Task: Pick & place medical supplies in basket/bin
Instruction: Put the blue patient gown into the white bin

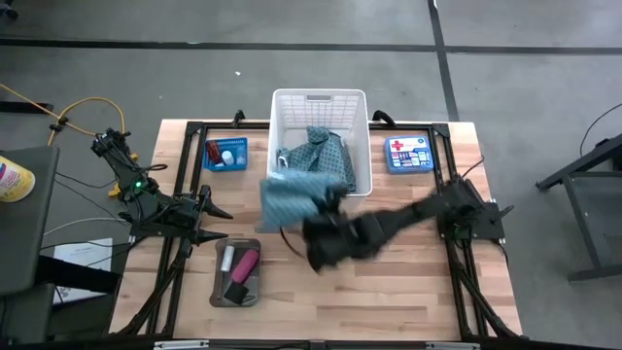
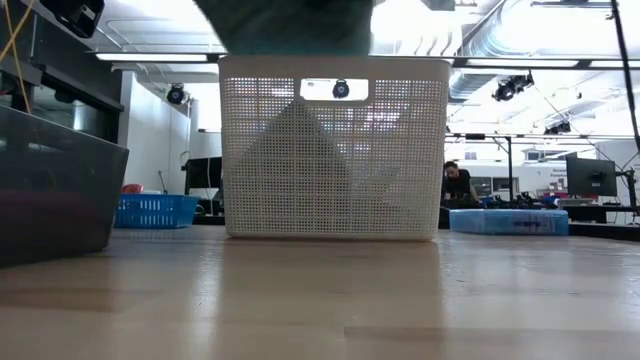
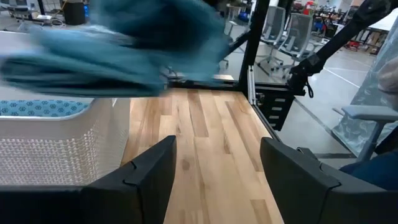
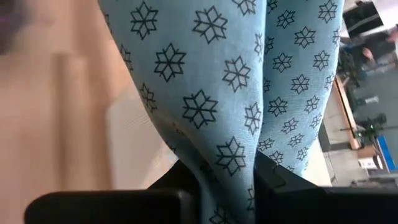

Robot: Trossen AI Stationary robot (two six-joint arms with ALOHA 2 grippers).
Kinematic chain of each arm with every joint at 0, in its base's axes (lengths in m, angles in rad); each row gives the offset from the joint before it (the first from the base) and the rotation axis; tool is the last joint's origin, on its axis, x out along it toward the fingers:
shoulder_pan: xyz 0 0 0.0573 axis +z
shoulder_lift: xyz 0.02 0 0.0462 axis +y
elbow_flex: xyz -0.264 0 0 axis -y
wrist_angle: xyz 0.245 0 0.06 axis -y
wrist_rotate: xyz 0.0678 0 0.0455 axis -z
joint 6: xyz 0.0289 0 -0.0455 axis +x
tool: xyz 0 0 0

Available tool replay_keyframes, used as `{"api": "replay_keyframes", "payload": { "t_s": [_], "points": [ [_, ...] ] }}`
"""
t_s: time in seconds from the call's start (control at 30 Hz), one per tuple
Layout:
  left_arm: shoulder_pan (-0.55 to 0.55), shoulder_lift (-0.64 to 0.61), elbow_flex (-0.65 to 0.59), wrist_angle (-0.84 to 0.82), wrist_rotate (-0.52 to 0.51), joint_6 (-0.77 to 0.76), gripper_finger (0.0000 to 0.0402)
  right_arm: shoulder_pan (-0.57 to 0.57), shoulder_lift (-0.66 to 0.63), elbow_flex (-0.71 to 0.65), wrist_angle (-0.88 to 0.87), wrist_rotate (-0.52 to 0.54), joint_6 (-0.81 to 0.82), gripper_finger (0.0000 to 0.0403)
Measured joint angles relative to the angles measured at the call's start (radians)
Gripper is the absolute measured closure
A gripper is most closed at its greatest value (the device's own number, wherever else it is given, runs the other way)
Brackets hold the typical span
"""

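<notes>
1. We count two arms. The right gripper (image 1: pixel 335 204) reaches in from the right, just outside the middle of the front edge of the white basket (image 1: pixel 288 107), its fingers (image 4: pixel 273 180) clamped on a teal cloth (image 1: pixel 292 199).
2. That cloth hangs lifted above the table (image 1: pixel 389 282), overlapping the basket's front left rim; the right wrist view shows a dark snowflake-like print on it.
3. We count two teal cloths: the second cloth (image 1: pixel 319 151) lies inside the white basket.
4. The left gripper (image 1: pixel 216 222) waits at the table's left side, between the blue basket (image 1: pixel 225 154) and the grey tray (image 1: pixel 218 282), its fingers (image 3: pixel 149 171) partly open with nothing between them.
5. We count three containers: the white basket at rear centre, the blue basket to its left, the grey tray near the front left.
6. The tray holds three things we can make out: one pink cylinder (image 1: pixel 245 262), one white tube (image 1: pixel 227 259) beside it, one black block (image 1: pixel 235 293).
7. The blue basket holds small pieces (image 1: pixel 219 153); we cannot count them.
8. One flat blue box (image 1: pixel 408 154) lies right of the white basket.
9. One person (image 2: pixel 458 185) sits in the room beyond.
</notes>
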Motion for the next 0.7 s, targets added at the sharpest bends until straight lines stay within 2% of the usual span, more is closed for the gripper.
{"api": "replay_keyframes", "payload": {
  "t_s": [0.17,0.3,0.53,0.7],
  "points": [
    [0.0,0.0,0.0,0.0,0.0,0.0,0.0178,-0.155,0.0,0.0,0.224,-0.021,-0.2,0.0348],
    [0.0,0.0,0.0,0.0,0.0,0.0,0.0178,-0.262,0.0,0.0,0.322,-0.023,-0.298,0.0348],
    [0.0,0.0,0.0,0.0,-0.003,0.0,0.0178,-0.455,0.0,0.0,0.341,-0.119,-0.3,0.0348],
    [0.0,0.0,0.0,0.0,-0.003,0.0,0.0178,-0.555,0.0,0.0,0.287,-0.253,-0.227,0.0348]
  ]
}}
